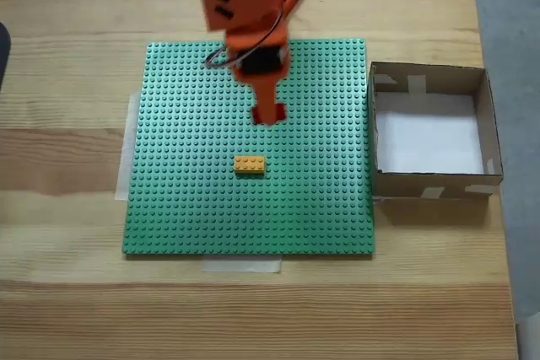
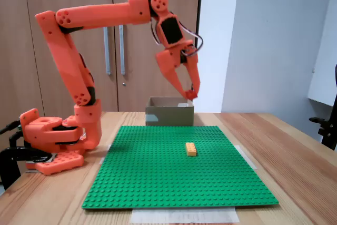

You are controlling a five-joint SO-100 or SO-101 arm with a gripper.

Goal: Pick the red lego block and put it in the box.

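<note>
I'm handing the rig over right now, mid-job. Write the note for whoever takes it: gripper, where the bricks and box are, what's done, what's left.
Gripper: shut on the red lego block, lifted well above the green baseplate, as the side-on fixed view shows.
Box: open cardboard box on the table against the baseplate's right edge in the top-down fixed view; nothing in it.
Yellow-orange brick: on the baseplate near its middle, untouched; leave it.
Done: red block picked up.
Left: swing over to the box, lower, release the block inside.
</note>
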